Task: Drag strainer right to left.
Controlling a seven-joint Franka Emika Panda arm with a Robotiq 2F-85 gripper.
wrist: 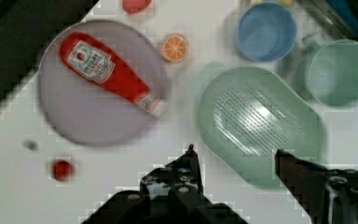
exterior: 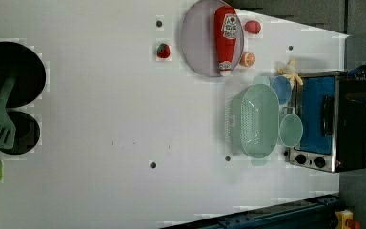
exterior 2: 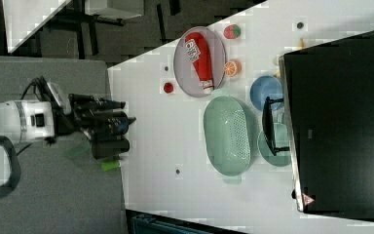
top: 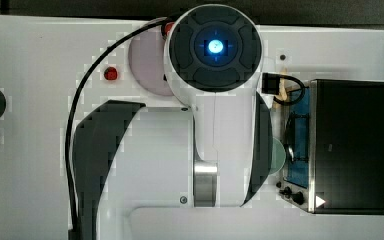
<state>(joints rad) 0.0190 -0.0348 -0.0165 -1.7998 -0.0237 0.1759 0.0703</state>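
strainer: your pale mint-green strainer (exterior: 259, 121) sits flat on the white table (exterior: 100, 109), just beside the front of the black toaster oven (exterior: 336, 121), toward the left view's right.
neighbours: you have a round blue bowl (exterior: 281, 89) and a green cup (exterior: 291, 130) between the strainer and the oven, both close against its rim.
gripper: your gripper (wrist: 235, 156) hangs above the table with its fingers spread apart and nothing between them; in the wrist view one fingertip (wrist: 190, 150) shows over bare table and the other over the strainer's near rim, not touching it.
arm: in the right view you see the gripper (exterior 2: 119, 129) well apart from the strainer (exterior 2: 227, 135), high above the table.
plate: a grey plate (exterior: 198, 40) holds a red ketchup bottle (exterior: 226, 38) lying on its side.
small items: an orange slice (exterior: 247, 59) lies just beside the plate, and a strawberry (exterior: 163, 50) lies on its other side.
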